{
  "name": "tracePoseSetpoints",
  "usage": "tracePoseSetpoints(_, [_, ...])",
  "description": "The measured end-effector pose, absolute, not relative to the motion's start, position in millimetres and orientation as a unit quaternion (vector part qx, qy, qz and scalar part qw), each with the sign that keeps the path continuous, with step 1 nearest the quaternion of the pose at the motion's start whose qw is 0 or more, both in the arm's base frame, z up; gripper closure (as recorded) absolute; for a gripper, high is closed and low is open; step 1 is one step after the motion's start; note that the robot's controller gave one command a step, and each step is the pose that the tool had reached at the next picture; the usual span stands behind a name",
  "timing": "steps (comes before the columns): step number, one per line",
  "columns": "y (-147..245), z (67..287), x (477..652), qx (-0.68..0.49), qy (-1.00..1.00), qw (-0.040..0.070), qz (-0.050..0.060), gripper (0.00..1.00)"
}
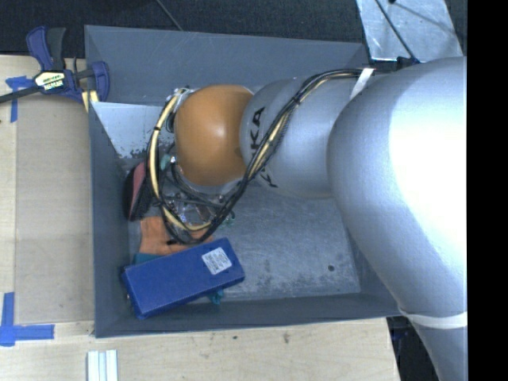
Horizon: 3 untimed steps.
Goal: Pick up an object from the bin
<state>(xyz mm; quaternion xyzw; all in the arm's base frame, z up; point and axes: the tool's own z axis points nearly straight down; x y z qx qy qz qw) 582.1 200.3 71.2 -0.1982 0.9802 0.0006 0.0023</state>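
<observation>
At the left wall of the bin [238,54] I see a dark flat thing with a pinkish-red face [136,187]. Just below it lies a crumpled orange thing [152,238], resting against a blue box [178,282] in the lower left corner. The box's white label [216,260] is too small to read. The tool [186,209] hangs over the orange thing's right edge (apart or together, I cannot tell). The silver arm [302,149] shows the letters "KA".
</observation>
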Motion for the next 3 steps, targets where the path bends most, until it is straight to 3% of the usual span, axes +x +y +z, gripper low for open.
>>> tracePoseSetpoints(1, [200, 72, 581.7, -0.198, 0.98, 0.002, 0.001, 1.0])
tracePoseSetpoints(2, [193, 111, 560.5, -0.208, 0.978, 0.005, 0.001, 1.0])
tracePoseSetpoints(3, [184, 243, 569.6, -0.224, 0.975, 0.006, 0.0, 1.0])
